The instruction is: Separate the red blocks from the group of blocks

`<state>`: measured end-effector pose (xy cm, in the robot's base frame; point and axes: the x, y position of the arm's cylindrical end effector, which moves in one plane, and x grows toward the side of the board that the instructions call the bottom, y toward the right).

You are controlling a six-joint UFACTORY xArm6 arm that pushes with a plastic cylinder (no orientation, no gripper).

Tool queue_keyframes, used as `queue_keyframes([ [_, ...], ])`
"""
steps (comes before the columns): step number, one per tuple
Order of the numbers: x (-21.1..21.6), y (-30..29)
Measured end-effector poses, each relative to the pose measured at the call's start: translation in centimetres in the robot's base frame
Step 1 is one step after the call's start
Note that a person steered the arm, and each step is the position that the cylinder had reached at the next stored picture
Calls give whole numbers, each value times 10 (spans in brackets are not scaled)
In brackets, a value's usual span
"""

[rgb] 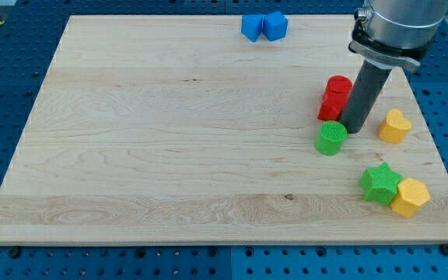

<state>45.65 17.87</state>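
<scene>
Two red blocks (336,96) stand close together at the view's right, one behind the other. My tip (355,130) is on the board just right of the red blocks and just upper right of a green cylinder (331,138), touching or nearly touching both. The green cylinder sits right below the red blocks. A yellow heart-like block (394,126) lies to the right of my tip, apart from it.
A green star block (380,183) and a yellow hexagonal block (410,196) touch each other at the lower right. Two blue blocks (264,26) sit together at the board's top edge. The wooden board (169,140) lies on a blue perforated table.
</scene>
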Motion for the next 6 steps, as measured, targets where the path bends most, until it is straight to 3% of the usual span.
queue_keyframes([
  [6, -33, -9],
])
